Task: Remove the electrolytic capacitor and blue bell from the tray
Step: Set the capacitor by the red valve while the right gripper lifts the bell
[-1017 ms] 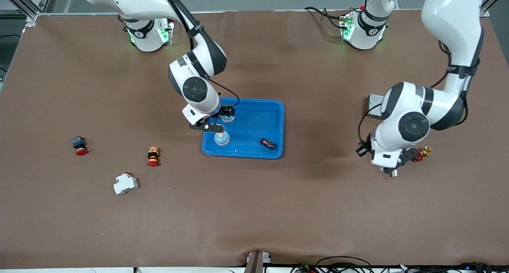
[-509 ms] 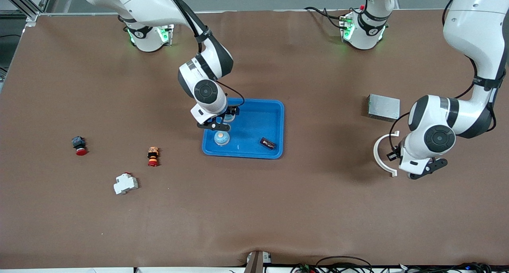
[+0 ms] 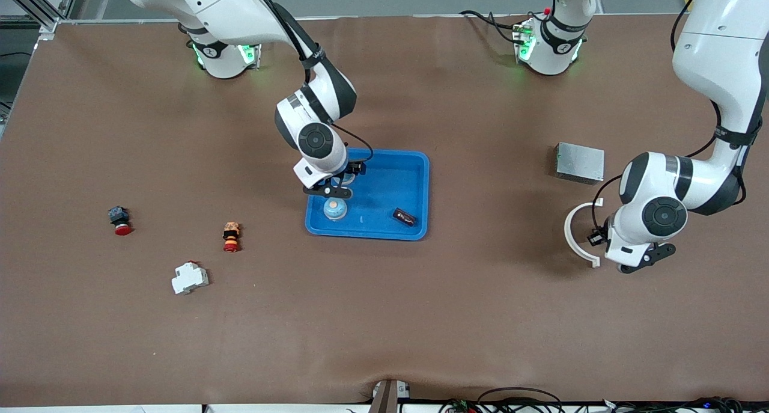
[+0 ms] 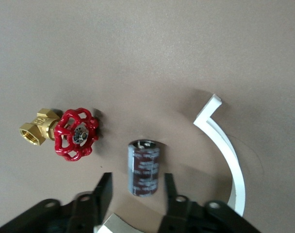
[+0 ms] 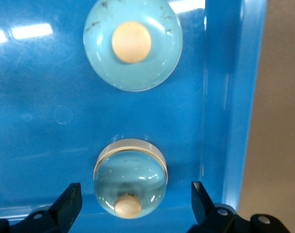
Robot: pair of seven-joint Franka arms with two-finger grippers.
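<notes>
A dark capacitor (image 4: 144, 167) lies on the brown table between the fingers of my left gripper (image 4: 136, 184), which is open with a gap on each side. In the front view my left arm hides it; the left gripper (image 3: 638, 263) is low near the left arm's end of the table. My right gripper (image 5: 135, 204) hangs open inside the blue tray (image 3: 414, 163), its fingers on either side of a tipped pale-blue bell (image 5: 130, 179) without touching it. A second bell (image 3: 335, 209) stands upright in the tray, nearer the front camera. Another dark capacitor (image 3: 404, 216) lies in the tray.
A red-handled brass valve (image 4: 72, 133) and a white curved strip (image 3: 578, 238) lie beside the left gripper. A grey metal box (image 3: 580, 162) sits farther back. Toward the right arm's end lie a red button (image 3: 119, 219), an orange button (image 3: 231, 236) and a white breaker (image 3: 190, 278).
My left arm swung toward its end of the table, uncovering the white strip, and its jaws opened. My right gripper shifted a little over the tray, still open.
</notes>
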